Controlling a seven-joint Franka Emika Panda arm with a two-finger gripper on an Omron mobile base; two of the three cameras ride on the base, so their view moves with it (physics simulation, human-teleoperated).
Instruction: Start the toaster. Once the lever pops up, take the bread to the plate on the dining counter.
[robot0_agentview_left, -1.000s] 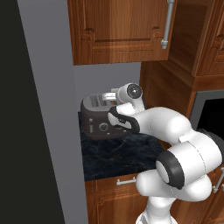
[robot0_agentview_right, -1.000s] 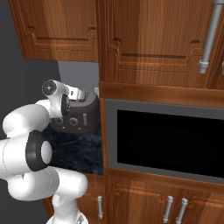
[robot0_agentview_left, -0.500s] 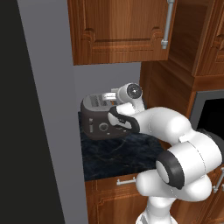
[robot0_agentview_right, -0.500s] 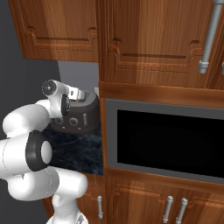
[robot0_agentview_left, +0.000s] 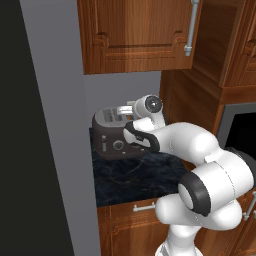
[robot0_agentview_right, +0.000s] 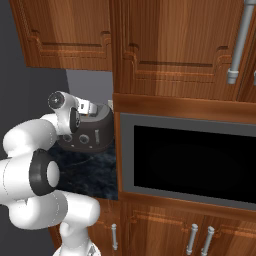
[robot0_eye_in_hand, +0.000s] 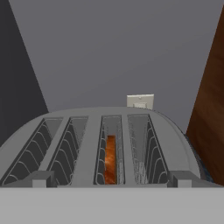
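Note:
The dark grey four-slot toaster (robot0_agentview_left: 116, 136) stands at the back of a small dark-topped counter, against the grey wall; it also shows past my arm (robot0_agentview_right: 92, 134). In the hand view I look down along its silver top (robot0_eye_in_hand: 89, 140), and the bread (robot0_eye_in_hand: 110, 159) sits low in the third slot from the left, with just its brown edge showing. My gripper (robot0_agentview_left: 123, 109) hovers just above the toaster's top (robot0_agentview_right: 93, 107), its fingers too small and hidden to read. The plate and the dining counter are out of view.
The dark marble counter (robot0_agentview_left: 134, 176) is a narrow niche between a grey wall on the left and a wood panel (robot0_eye_in_hand: 210, 113) on the right. Wood cabinets (robot0_agentview_left: 135, 35) hang overhead. A built-in oven with a black door (robot0_agentview_right: 190, 160) lies to the right. A wall outlet (robot0_eye_in_hand: 140, 101) sits behind the toaster.

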